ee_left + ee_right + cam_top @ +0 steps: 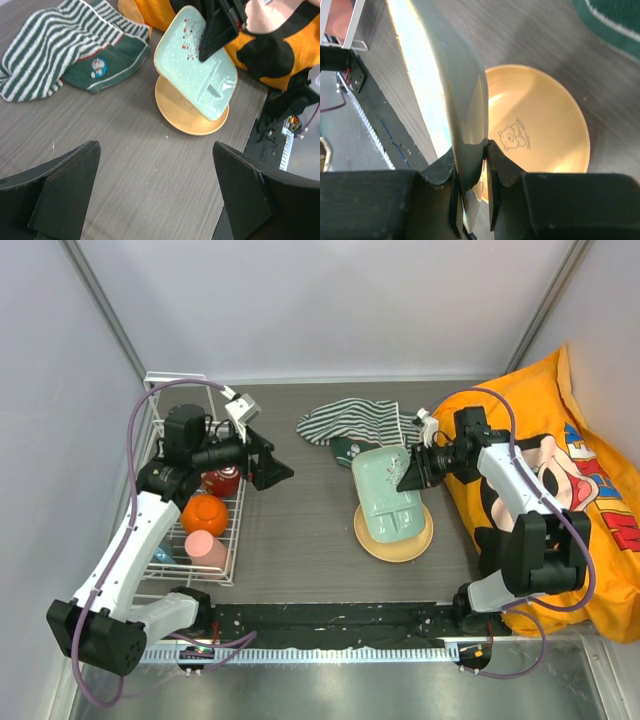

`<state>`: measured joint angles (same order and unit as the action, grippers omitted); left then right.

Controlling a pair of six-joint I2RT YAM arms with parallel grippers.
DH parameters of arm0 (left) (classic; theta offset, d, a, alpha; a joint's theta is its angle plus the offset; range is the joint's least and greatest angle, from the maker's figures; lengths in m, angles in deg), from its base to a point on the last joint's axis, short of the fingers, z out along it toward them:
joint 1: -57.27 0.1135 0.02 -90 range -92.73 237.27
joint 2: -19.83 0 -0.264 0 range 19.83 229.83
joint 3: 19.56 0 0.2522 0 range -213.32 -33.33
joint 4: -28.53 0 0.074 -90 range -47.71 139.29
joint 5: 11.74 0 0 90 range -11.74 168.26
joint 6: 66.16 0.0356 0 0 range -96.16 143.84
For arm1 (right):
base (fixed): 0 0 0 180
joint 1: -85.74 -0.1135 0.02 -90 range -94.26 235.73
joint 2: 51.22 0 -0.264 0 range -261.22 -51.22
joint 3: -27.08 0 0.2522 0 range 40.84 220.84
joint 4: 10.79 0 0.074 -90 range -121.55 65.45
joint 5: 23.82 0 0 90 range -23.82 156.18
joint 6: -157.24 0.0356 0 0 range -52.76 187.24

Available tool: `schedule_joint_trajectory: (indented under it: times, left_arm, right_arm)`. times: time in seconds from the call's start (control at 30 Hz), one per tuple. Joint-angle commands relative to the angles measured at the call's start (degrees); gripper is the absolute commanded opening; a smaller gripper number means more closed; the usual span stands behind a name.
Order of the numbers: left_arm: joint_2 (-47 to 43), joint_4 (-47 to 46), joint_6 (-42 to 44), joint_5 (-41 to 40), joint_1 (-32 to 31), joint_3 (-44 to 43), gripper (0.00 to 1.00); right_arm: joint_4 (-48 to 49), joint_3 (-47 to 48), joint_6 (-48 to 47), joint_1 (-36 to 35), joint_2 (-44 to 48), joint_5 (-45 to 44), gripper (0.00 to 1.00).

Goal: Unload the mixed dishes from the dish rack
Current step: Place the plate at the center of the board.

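Right tool (413, 473) clamped on thin rim of pale green tray (388, 495), centre-right, tilted over tan plate (385, 552) on worktop. Tray likely stiff, light, glossy-slippery; rim pinch suits. Left tool (268, 466) spread wide beside dish rack (236, 540), left; orange mug (203, 513), pink cup (205, 551) inside.

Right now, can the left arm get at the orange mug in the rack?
Probably yes. The left tool is open and empty, beside the dish rack, and nothing lies on the orange mug. It would have to pull back, since the mug lies behind the tool.
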<state>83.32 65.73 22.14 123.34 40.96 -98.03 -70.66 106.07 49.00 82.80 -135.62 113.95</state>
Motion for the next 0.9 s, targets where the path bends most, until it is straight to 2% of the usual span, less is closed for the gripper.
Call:
schedule_joint_trajectory:
  times: [0.0,0.1,0.53,0.87]
  left_arm:
    - [0.50,2.92,3.54,1.59,0.41,-2.09,1.00]
    - [0.76,3.01,3.54,1.85,0.32,-1.83,1.00]
    - [0.94,3.37,4.07,1.85,0.32,-1.30,1.00]
    - [0.94,3.19,4.07,2.03,0.41,-1.03,1.00]
  right_arm:
    - [-10.72,2.97,-10.38,2.14,-2.78,8.30,0.01]
    - [-16.45,4.55,-15.84,3.98,-6.82,9.36,0.01]
    - [-26.04,7.63,-27.80,4.61,-19.30,11.29,0.01]
    - [-27.90,9.65,-29.75,4.61,-24.93,11.21,0.01]
